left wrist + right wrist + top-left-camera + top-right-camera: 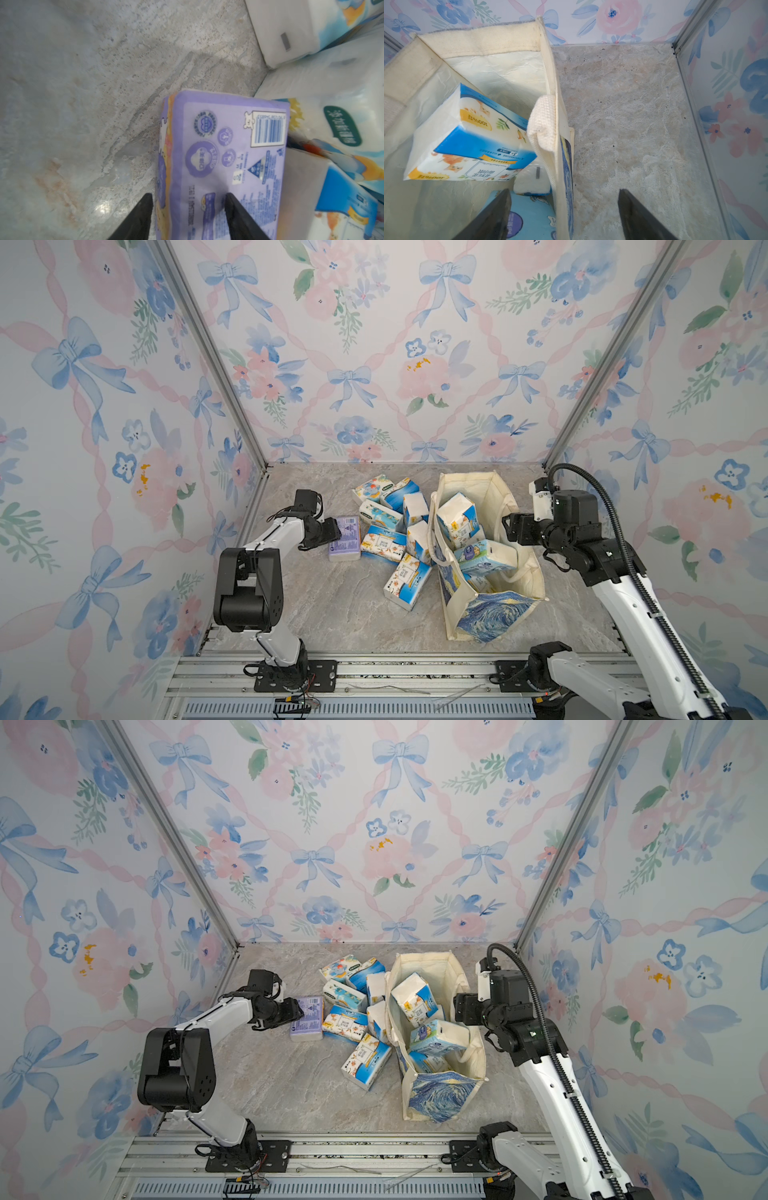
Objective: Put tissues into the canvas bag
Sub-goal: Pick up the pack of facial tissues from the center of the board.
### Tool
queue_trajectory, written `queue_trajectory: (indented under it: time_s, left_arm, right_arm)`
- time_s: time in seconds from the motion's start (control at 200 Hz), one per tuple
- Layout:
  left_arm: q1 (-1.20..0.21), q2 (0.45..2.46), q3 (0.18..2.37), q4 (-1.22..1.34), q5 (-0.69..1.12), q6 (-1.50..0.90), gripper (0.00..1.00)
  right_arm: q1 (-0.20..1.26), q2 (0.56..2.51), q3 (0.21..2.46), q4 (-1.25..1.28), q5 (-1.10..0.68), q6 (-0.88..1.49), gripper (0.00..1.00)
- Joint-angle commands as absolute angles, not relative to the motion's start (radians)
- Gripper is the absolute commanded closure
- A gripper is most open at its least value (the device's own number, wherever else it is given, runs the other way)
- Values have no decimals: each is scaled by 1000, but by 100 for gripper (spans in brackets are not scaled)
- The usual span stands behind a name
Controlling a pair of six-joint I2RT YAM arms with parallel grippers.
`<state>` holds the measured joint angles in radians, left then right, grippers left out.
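The grey marbled worktop (332, 614) carries everything. On its right half stands the canvas bag (494, 614), mouth open upward, with the blue-and-yellow swirl print on the side toward the near edge. At least three blue-and-white tissue packs sit inside it: one tilted on end (457, 518) and a pale blue one (484, 558) lying across the others. A cream looped handle (544, 124) droops over the wall of the bag that faces the right edge.

The rest of the tissues (384, 545) lie in a loose heap at the middle of the worktop, just beside the bag and reaching toward the far edge. Some are flat and some on end, and they touch each other. At the heap's left end lies the lavender pack (345, 539), flat, barcode face up, against a blue-and-white neighbour.

The right gripper (509, 526) hangs at the bag's right wall with its fingers (494, 216) wide apart, one inside the bag and one outside over bare worktop, gripping nothing.

The left gripper (332, 531) is at the lavender pack's left long edge. Its fingers (239, 214) straddle that edge, one on the top face and one beside the pack, but they are not yet clamped on it.
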<state>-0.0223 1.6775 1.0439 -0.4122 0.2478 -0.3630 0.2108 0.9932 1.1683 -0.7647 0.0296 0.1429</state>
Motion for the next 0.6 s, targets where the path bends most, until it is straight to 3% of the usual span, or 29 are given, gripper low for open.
queue_trajectory:
  time_s: [0.0, 0.13, 0.31, 0.595]
  left_arm:
    - [-12, 1705, 1027, -378, 310, -348, 44]
    - [-8, 1734, 1031, -371, 333, -345, 54]
    - [-6, 1739, 1025, -370, 336, -342, 82]
    - [-5, 1690, 1018, -380, 353, -342, 92]
  right_arm:
    - [219, 1000, 1180, -752, 26, 150, 18]
    - [221, 1007, 1184, -750, 23, 150, 18]
    - [224, 1011, 1189, -749, 25, 150, 18]
    - [232, 1020, 1190, -739, 27, 153, 19]
